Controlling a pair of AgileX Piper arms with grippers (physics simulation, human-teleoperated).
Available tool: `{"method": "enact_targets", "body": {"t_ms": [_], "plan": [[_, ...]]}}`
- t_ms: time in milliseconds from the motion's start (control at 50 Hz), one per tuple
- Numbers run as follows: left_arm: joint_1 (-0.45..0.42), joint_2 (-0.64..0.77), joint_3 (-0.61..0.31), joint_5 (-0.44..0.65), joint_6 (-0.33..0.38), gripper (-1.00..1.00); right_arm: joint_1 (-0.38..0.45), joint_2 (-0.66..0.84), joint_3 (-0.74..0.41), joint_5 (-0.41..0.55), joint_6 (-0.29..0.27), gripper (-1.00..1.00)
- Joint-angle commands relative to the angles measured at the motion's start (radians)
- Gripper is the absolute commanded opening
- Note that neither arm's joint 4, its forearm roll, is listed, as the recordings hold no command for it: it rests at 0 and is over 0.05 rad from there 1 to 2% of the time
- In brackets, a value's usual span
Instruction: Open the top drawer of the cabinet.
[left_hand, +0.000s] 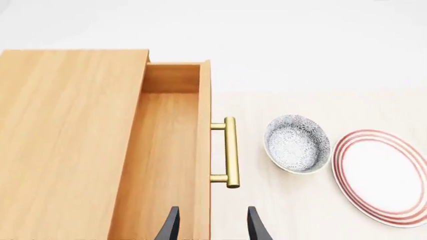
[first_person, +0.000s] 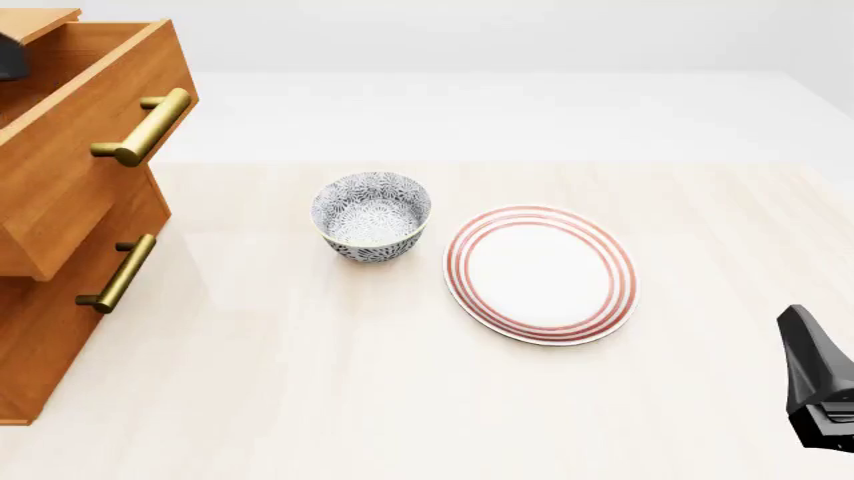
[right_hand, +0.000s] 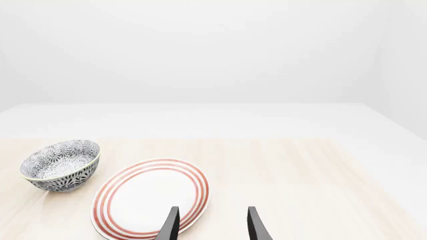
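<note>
The cabinet (first_person: 40, 360) stands at the table's left edge; its flat top (left_hand: 67, 140) fills only the left part of the left wrist view. The top drawer (first_person: 74, 175) is pulled out, and its empty wooden inside (left_hand: 163, 155) shows. Its brass bar handle (first_person: 142, 128) (left_hand: 230, 152) sticks out from the drawer front. My left gripper (left_hand: 213, 227) is open and empty above the drawer's front edge, clear of the handle. In the front view only a dark bit of the left arm (first_person: 11, 55) shows. My right gripper (right_hand: 213, 227) is open and empty, low at the front right (first_person: 814, 385).
A second drawer with a brass handle (first_person: 118, 272) sits shut below the top one. A blue-patterned bowl (first_person: 371, 215) and a white plate with red rings (first_person: 541, 272) lie on the light wooden table (first_person: 334, 400), right of the cabinet.
</note>
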Motion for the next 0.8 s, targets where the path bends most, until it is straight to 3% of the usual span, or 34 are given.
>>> {"method": "enact_targets", "body": {"t_ms": [20,800], "plan": [[0.002,-0.010,0.039,-0.023,-0.018,1.00,0.000,0.000,0.000,0.000,0.000,1.00],[-0.014,0.049,0.139,-0.135,-0.035,1.00,0.000,0.000,0.000,0.000,0.000,1.00]]}}
